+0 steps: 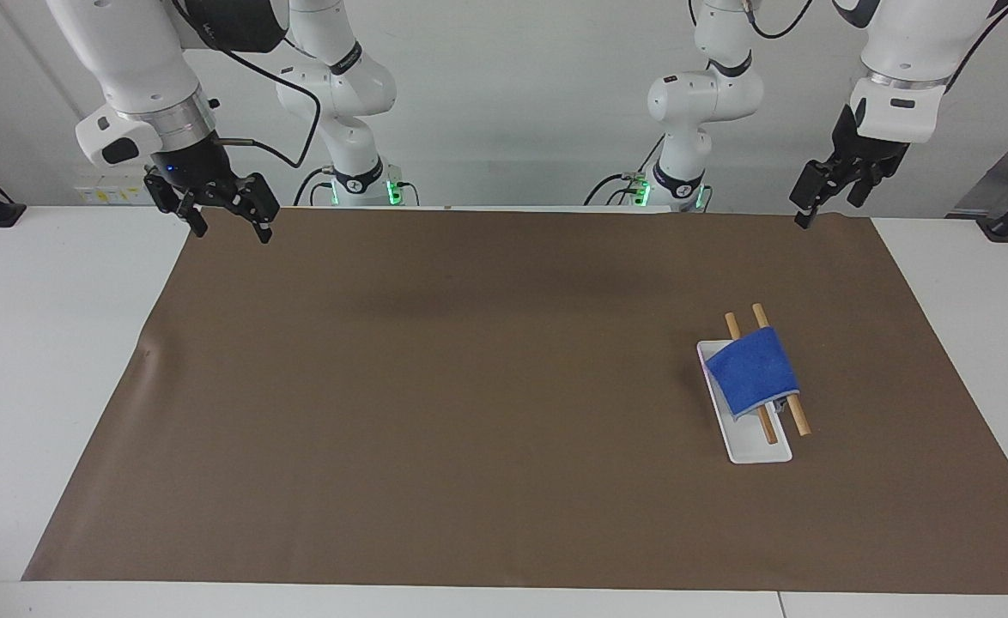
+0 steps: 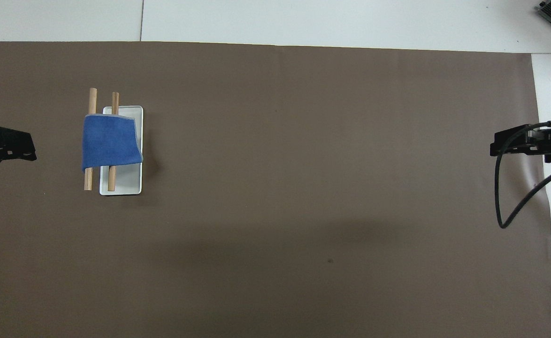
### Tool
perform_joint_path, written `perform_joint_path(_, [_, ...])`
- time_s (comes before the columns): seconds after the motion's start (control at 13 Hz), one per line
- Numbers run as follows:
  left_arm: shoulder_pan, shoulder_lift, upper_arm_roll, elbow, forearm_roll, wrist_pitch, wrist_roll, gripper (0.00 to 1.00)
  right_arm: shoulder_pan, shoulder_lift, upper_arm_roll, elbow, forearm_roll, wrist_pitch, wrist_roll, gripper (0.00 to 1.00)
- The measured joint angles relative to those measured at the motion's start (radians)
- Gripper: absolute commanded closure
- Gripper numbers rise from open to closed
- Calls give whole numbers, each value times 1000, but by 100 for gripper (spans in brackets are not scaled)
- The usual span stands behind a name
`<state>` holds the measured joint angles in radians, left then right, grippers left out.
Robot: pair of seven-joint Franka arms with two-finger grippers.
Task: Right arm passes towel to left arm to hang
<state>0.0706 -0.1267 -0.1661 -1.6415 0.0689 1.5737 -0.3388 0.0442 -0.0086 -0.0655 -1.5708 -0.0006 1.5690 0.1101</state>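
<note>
1. Facing view: a white table [image 1: 57, 360] stands before a pale wall, covered across most of its width by a brown paper sheet [image 1: 470, 403]. Toward the left arm's end, a blue towel [image 1: 753, 372] is draped over two wooden rods [image 1: 800, 420] that sit above a white tray [image 1: 757, 451].
2. The right gripper [image 1: 227, 221] hangs over the sheet's corner nearest the robots, fingers spread wide and empty. The left gripper [image 1: 816, 206] hangs over the sheet's other near corner, well apart from the towel; its fingers are spread wide and empty.
3. Overhead view: the towel [image 2: 110, 143] covers the middle of the rods [image 2: 88, 180], part of it over the tray [image 2: 125, 180]. The left gripper [image 2: 30, 146] and the right gripper [image 2: 493, 145] each poke in from a side edge – both over the brown sheet [image 2: 303, 188], which ends short of the table [image 2: 350, 23].
</note>
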Motion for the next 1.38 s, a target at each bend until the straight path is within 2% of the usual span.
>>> perform_joint_path(0.23, [1,0,32,-13,15,-1,180,0,0,0,0,0,0,-7,0,0])
perform_joint_path(0.38, [1,0,40,-18,45,-1,231,0,0,0,0,0,0,-8,-2,0])
perform_joint_path(1.08, [0,-9,22,-33,49,-1,243,0,1,0,0,0,0,-8,-2,0])
perform_joint_path(1.38, [-1,-10,21,-39,-13,-1,249,0,2,0,0,0,0,-8,-2,0])
